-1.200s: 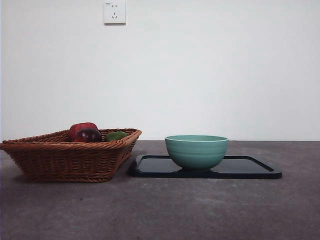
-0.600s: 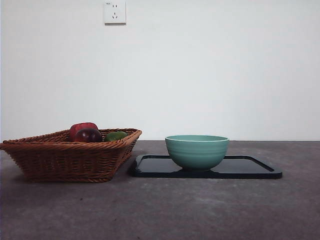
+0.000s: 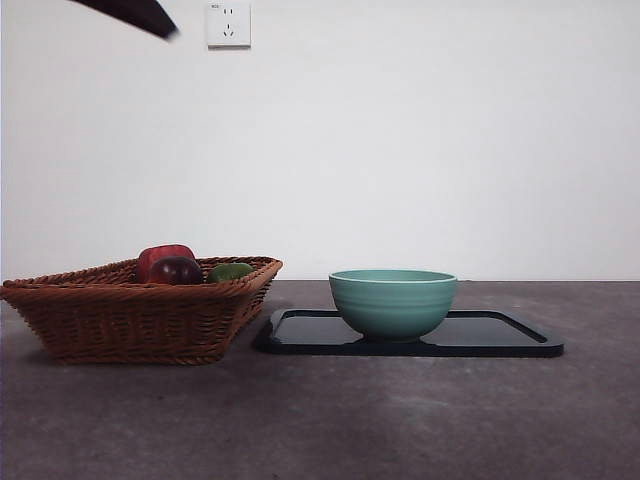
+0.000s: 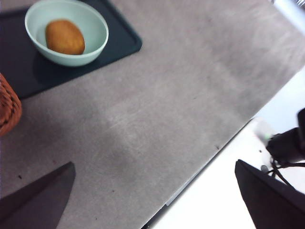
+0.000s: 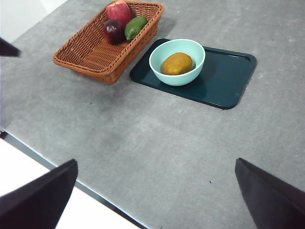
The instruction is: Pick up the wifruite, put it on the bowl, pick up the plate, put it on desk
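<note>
So, front view: mint-green bowl (image 3: 393,302) is sitting on the black plate (image 3: 500,335), near its basket-side end, and the plate is lying flat on the worktop (image 3: 320,420). Wicker basket (image 3: 130,310) is standing just beside the plate; whether they touch I can't tell from this level. A red apple (image 3: 163,256), a dark red-purple fruit (image 3: 178,271) and a green fruit (image 3: 231,271) are poking over its rim. The bowl wall is hiding its contents here. A black arm tip (image 3: 135,12) is showing at the top corner; which arm, not clear from this view.

Left wrist view: left tool (image 4: 157,191) is hanging high over bare worktop near its edge, jaws spread wide and released, nothing between them. The wifruite (image 4: 65,36) is lying inside the bowl, which looks like step one done.

Right wrist view: right tool (image 5: 157,191) is also hanging high, jaws wide apart and gripping nothing, well back from everything. Wifruite (image 5: 177,63) is resting in the bowl's bottom, so it's not rolling anywhere. The plate's far half is bare, giving a free rim to grab away from the basket.

Judgement: the plate step is pending. The bowl is loading one end, so a lift from the bare end is risking tilt and a sliding bowl.
</note>
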You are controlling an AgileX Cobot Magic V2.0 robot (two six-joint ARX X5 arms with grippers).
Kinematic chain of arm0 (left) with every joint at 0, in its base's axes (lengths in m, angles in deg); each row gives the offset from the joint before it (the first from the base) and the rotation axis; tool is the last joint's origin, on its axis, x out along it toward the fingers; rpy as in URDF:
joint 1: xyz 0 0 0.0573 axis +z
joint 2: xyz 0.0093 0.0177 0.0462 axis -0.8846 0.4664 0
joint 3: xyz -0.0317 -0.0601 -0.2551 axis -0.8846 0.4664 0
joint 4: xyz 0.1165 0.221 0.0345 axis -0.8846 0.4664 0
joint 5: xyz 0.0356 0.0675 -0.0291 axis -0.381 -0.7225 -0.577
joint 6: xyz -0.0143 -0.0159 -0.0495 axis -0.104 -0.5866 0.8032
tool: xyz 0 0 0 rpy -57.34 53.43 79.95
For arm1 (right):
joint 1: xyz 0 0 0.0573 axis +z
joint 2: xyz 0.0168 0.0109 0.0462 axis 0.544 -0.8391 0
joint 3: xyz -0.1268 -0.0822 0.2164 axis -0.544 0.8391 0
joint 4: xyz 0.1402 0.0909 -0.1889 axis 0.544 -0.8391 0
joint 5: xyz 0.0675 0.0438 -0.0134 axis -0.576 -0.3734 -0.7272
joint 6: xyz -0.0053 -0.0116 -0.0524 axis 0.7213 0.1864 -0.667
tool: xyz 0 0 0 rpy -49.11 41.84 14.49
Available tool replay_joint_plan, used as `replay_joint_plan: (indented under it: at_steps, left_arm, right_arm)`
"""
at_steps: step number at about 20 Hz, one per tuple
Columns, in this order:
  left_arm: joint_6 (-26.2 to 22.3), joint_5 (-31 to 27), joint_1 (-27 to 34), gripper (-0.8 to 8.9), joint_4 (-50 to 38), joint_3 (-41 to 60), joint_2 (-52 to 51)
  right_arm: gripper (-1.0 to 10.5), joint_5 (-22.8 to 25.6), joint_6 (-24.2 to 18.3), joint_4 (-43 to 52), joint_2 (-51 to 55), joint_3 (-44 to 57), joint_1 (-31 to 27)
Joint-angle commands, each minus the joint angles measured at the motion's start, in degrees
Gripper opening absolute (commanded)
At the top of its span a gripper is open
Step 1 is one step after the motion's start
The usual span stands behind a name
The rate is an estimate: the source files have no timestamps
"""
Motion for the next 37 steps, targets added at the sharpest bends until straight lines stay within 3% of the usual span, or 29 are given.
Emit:
replay_joint_plan:
  at_steps: [1,9,20,26,32,37]
  left_arm:
    - [1.79,0.24,0.66,5.93,1.22,-5.14,6.34]
    - [-1.25,0.44,6.21,5.93,20.0,-28.35,31.87]
    - [-9.09,0.52,12.24,5.93,32.68,-60.7,60.96]
    - [-10.97,0.55,14.69,5.93,31.78,-72.28,70.16]
    - [-13.66,0.55,16.48,5.93,23.5,-72.87,72.52]
    - [-13.77,0.55,16.87,5.93,21.86,-72.87,73.7]
  right_arm:
    - [5.6,-0.2,0.59,0.55,-0.11,-0.59,0.31]
    - [5.6,-0.22,0.59,0.39,-0.09,-0.59,0.31]
    - [5.6,-0.2,0.57,0.37,-0.09,-0.59,0.31]
    - [5.6,-0.22,0.59,-0.37,-0.09,-0.59,0.31]
    - [5.6,-0.17,0.59,-1.4,-0.09,-0.59,0.31]
    - [5.6,-0.15,0.57,-0.59,-0.09,-0.59,0.31]
